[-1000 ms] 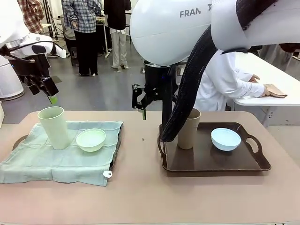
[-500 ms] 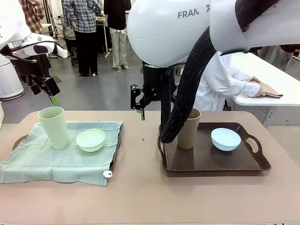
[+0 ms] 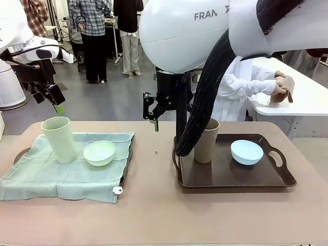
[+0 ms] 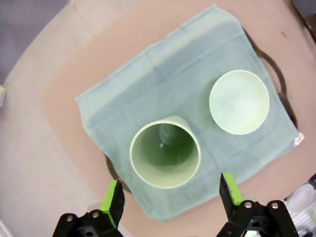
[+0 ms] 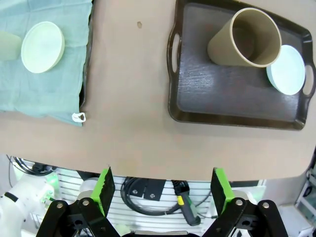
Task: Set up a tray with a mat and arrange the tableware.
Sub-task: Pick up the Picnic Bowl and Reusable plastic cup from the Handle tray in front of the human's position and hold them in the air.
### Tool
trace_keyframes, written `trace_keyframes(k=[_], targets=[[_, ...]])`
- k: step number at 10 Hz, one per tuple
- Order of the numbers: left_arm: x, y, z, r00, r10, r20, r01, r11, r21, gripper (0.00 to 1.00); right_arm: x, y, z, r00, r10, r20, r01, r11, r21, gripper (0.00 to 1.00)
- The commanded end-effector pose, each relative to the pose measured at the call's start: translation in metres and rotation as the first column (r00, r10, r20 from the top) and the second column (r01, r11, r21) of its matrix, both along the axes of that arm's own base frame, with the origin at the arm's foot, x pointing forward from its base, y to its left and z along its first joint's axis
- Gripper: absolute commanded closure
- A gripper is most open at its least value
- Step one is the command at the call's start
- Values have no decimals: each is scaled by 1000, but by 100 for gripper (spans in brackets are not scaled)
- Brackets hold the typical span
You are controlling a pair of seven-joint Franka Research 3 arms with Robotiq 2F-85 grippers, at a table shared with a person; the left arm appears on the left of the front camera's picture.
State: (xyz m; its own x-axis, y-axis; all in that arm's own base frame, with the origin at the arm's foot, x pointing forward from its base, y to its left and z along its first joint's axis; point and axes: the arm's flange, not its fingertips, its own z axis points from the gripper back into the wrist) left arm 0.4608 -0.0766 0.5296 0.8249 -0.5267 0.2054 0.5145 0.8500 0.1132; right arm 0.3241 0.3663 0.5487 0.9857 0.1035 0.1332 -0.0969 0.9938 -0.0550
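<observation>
Looks between placements, left tool (image 4: 171,187) released above pale green cup (image 4: 165,151) and pale green bowl (image 4: 239,101) on the mat (image 4: 163,74) by the worktop's left edge, right tool (image 5: 162,178) released too; next likely calls for matting the right-edge tray (image 5: 217,94) under brown cup (image 5: 244,37) and light blue bowl (image 5: 289,71).

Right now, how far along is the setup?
Done: pale green tall cup and round bowl sit on teal cloth mat covering one tray. In hand: nothing; left gripper, right gripper open. Left: dark brown tray holding brown cup and light blue bowl lacks a mat.
</observation>
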Motion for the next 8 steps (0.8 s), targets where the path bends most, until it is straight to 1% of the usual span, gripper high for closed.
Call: trace_keyframes(k=[1,2,3,4,5,6,7,8], targets=[[-4,3,1,1000,-22,-7,22,1000,0,0,-2,-1,1,1000,-10,2,10,1000,0,0],[-4,3,1,1000,-22,-7,22,1000,0,0,-2,-1,1,1000,-10,2,10,1000,0,0],[0,0,0,1000,0,0,0,1000,0,0,0,0,0,1000,0,0,0,1000,0,0],[-5,3,2,995,82,-60,-84,996,-31,0,-10,-26,2,1000,-3,19,2,999,39,0],[-18,3,-7,982,138,-131,-145,988,-45,0,-19,-52,2,999,-50,23,48,998,44,0],[-38,-7,-15,970,147,-192,-164,984,-72,0,-27,-84,0,997,-76,9,76,997,31,0],[-58,-18,-16,964,166,-207,-183,981,-64,0,-35,-109,-2,999,-50,-11,50,998,41,0],[-68,-26,-15,963,187,-192,-200,978,-51,0,-40,-135,-2,1000,-23,-21,25,997,70,0]])
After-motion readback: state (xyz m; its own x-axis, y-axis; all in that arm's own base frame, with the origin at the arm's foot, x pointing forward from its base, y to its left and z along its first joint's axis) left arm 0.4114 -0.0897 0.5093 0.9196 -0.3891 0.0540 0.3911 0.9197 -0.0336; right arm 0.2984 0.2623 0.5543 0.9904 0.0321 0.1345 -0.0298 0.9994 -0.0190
